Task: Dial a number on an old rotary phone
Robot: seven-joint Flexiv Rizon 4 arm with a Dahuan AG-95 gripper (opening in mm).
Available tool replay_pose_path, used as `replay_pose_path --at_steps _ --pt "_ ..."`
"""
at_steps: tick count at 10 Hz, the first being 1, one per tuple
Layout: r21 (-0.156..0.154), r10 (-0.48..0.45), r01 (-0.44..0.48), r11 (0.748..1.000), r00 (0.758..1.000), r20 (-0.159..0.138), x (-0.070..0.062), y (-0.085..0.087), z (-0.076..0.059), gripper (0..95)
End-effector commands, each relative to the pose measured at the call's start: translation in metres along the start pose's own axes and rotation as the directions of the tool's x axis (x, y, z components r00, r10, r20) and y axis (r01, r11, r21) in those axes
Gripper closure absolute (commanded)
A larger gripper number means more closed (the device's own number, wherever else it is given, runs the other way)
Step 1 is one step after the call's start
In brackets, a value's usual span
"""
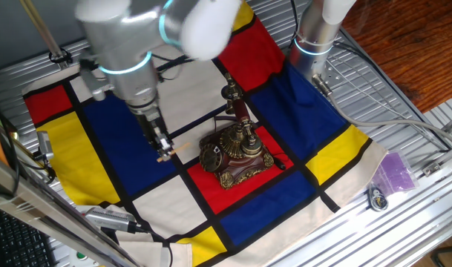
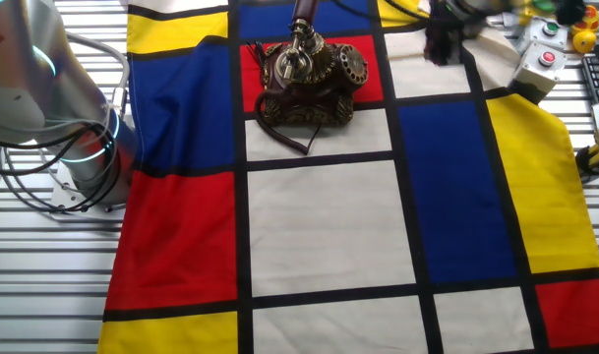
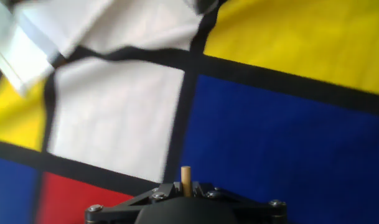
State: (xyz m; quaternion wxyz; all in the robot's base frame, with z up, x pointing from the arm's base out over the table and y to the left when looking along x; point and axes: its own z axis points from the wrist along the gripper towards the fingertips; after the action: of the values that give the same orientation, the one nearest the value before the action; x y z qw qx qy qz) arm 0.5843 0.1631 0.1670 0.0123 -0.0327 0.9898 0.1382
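The old rotary phone (image 1: 233, 152) stands on a red square of the checked cloth, dark bronze with its handset on the upright cradle. In the other fixed view the old rotary phone (image 2: 307, 77) shows its round dial facing right. My gripper (image 1: 163, 150) hangs to the left of the phone, over the blue and white squares, a short way from the dial. It is shut on a thin wooden stick (image 1: 171, 151). In the hand view the wooden stick (image 3: 185, 175) pokes out from my gripper (image 3: 185, 186) over a blue square. The phone is out of the hand view.
A coloured checked cloth (image 1: 99, 141) covers the table. A second arm's base (image 1: 315, 37) stands at the back. A purple object (image 1: 395, 172) and a small round item (image 1: 377, 197) lie on the metal table at right. A button box (image 2: 543, 61) sits beyond the cloth.
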Motion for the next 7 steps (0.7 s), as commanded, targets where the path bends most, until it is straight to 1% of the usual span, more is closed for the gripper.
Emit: replay_pose_path --at_steps 1,4,7 --pt "0.0 0.025 -0.025 1.0 0.998 0.051 0.0044 0.0174 0.0018 95.0" --pt "0.004 0.002 -0.002 1.0 0.996 0.085 0.0071 0.0162 0.0054 95.0" --pt "0.007 -0.007 0.006 1.0 0.995 0.1 0.0137 0.0146 0.0075 95.0"
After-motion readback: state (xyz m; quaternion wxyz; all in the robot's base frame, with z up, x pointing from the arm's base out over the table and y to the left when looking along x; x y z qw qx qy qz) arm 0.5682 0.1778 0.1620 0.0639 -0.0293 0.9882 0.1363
